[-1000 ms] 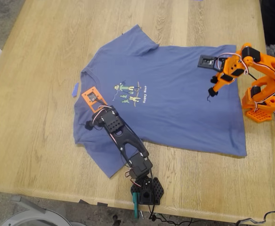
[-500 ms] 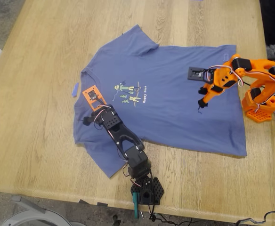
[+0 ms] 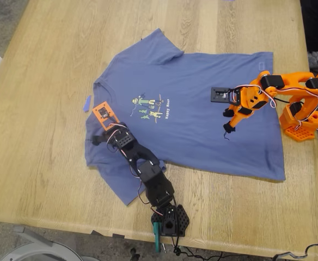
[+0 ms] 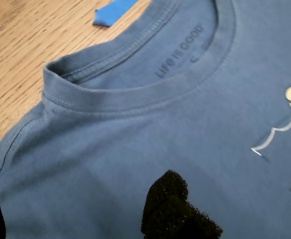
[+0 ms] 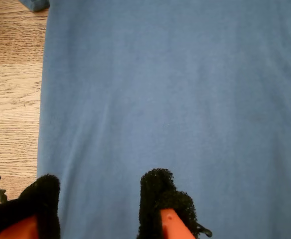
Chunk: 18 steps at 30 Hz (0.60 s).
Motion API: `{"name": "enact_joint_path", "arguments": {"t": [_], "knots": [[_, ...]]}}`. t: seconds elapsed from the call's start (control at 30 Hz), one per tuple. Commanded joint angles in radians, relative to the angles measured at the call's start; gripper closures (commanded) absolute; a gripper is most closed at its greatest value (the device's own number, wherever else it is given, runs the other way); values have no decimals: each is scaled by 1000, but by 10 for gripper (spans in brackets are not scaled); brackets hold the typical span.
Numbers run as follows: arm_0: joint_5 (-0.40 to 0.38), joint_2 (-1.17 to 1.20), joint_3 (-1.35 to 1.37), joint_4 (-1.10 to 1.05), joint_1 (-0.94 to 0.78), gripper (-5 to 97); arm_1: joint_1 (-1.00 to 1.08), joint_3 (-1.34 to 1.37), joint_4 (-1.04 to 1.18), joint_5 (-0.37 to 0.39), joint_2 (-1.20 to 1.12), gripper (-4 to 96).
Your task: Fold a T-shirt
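The slate-blue T-shirt (image 3: 202, 119) lies flat on the wooden table, collar toward the exterior view's left and hem toward its right, with its small print (image 3: 151, 107) face up. My first gripper (image 3: 105, 126), on the black arm, is open just above the chest below the collar (image 4: 135, 94); its black pads (image 4: 170, 209) stand wide apart over the cloth (image 4: 195, 129). My second gripper (image 3: 227, 120), on the orange arm, is open over the plain lower body of the shirt (image 5: 185, 99); its pads (image 5: 158, 194) hold nothing.
A small blue tape strip (image 3: 87, 103) lies on the table (image 3: 50, 163) beside the collar and shows in the first wrist view (image 4: 113, 11). The black arm's base (image 3: 170, 220) is at the near edge, the orange base (image 3: 303, 122) at the exterior view's right. A person's leg (image 3: 317, 27) shows top right.
My second gripper has swung from the hem edge toward the exterior view's left, further over the shirt's body. My first gripper has shifted slightly left, toward the collar.
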Motion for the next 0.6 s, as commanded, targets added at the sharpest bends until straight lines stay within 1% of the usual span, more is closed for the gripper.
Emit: {"name": "enact_joint_path", "arguments": {"t": [0.0,0.1,0.2,0.37,0.57], "knots": [[15,-12,-141,-100,-20,463,-8,-34,-12,9,3,641],[15,-80,-210,-153,-34,463,-21,-25,-21,9,2,642],[18,-129,-282,-156,-43,463,-35,-21,-34,5,-14,646],[20,-212,-383,-178,-54,463,-57,-15,-71,20,-43,648],[17,-276,-426,-179,-60,463,-67,-5,-89,35,-54,649]]}}
